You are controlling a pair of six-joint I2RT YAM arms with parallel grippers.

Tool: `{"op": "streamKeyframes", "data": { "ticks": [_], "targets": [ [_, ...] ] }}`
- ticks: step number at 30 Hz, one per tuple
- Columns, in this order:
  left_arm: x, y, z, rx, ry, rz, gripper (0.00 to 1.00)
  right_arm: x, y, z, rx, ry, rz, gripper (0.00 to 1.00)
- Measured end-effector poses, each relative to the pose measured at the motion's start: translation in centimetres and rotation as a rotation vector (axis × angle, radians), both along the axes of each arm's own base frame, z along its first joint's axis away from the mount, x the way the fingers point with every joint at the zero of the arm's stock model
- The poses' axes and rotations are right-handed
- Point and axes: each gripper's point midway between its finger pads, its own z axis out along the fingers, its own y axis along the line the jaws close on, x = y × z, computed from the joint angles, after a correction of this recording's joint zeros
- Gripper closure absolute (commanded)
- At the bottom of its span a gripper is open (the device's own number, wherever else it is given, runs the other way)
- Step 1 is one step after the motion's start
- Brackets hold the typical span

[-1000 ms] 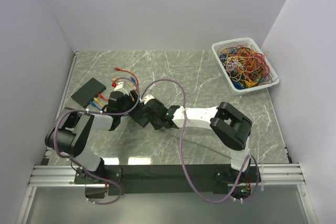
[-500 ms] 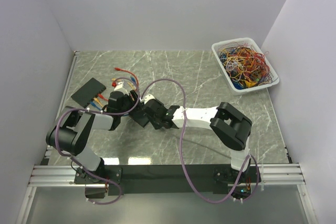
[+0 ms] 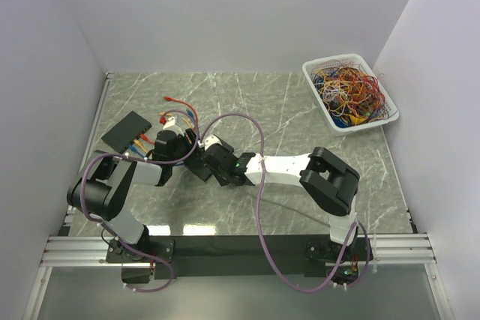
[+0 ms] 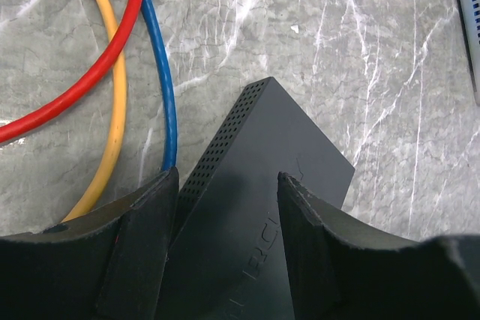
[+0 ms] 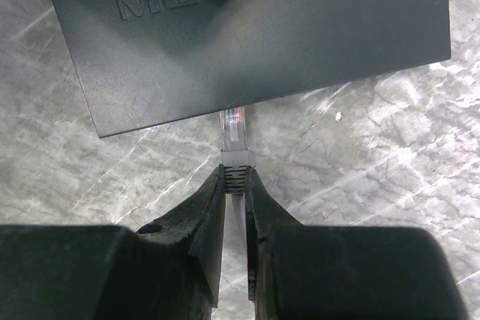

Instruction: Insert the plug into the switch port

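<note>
A black switch (image 3: 201, 171) lies on the marble table between my two grippers. My left gripper (image 3: 187, 157) straddles its far end; in the left wrist view its fingers (image 4: 142, 245) are part open over the switch (image 4: 262, 177), one against the perforated side. My right gripper (image 3: 217, 164) is shut on the white boot of a clear plug (image 5: 234, 129). In the right wrist view the plug's tip meets the near edge of the switch (image 5: 247, 35), and the gripper (image 5: 235, 175) is directly behind it. The port itself is hidden under the switch's top face.
A second black switch (image 3: 126, 131) with coloured cables plugged in lies at the left. Red (image 4: 97, 73), yellow (image 4: 116, 110) and blue (image 4: 161, 73) cables run beside the left gripper. A white basket (image 3: 384, 119) of tangled cables stands at the back right.
My right gripper has stayed still with the plug. The left gripper and the switch have stayed in place.
</note>
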Motion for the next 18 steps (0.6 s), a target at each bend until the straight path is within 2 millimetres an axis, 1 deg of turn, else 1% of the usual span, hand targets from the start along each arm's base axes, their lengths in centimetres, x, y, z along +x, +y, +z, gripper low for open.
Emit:
{"op": "streamKeyframes", "data": {
  "ticks": [5, 12, 18],
  "targets": [
    [0.1, 0.0, 0.0, -0.001, -0.004, 0.001, 0.39, 0.2, 0.0, 0.3, 0.006, -0.016, -0.006, 1.00],
    [0.2, -0.1, -0.1, -0.004, -0.006, -0.003, 0.39, 0.3, 0.3, 1.2, 0.061, -0.046, -0.005, 1.00],
    [0.2, -0.1, -0.1, -0.005, -0.008, -0.005, 0.40, 0.3, 0.3, 1.1, 0.061, -0.046, -0.005, 1.00]
  ]
}}
